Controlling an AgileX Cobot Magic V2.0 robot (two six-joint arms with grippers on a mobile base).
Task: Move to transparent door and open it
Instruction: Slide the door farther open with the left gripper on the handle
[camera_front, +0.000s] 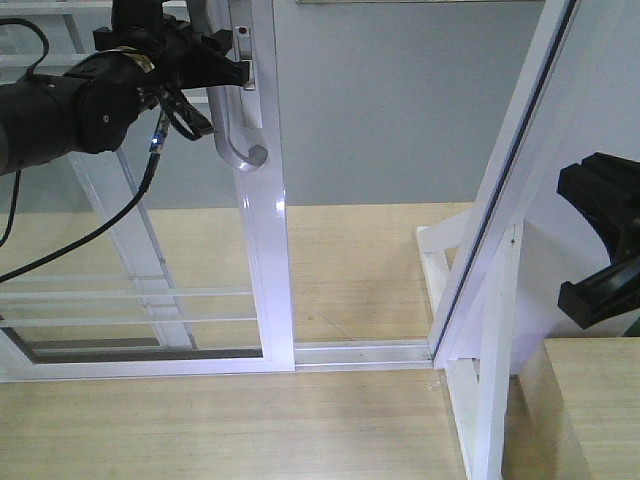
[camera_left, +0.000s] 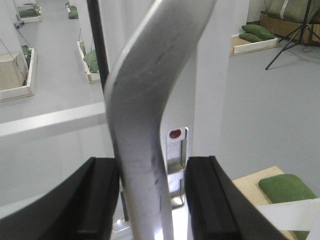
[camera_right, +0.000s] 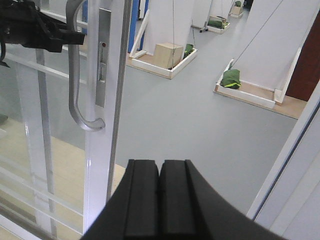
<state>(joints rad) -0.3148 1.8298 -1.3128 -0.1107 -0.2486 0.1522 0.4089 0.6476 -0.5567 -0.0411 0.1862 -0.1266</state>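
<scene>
Well, left gripper (camera_front: 232, 62) clamped around transparent door (camera_front: 265, 260) handle (camera_right: 75, 75); right gripper (camera_right: 160, 200) closed, empty; doorway unobstructed.

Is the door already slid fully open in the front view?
No, the door is only partly open, its handle between the left gripper's fingers.

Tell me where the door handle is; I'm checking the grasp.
Front view, upper left: the handle sits on the door frame's edge, between the left claw's fingers.
</scene>
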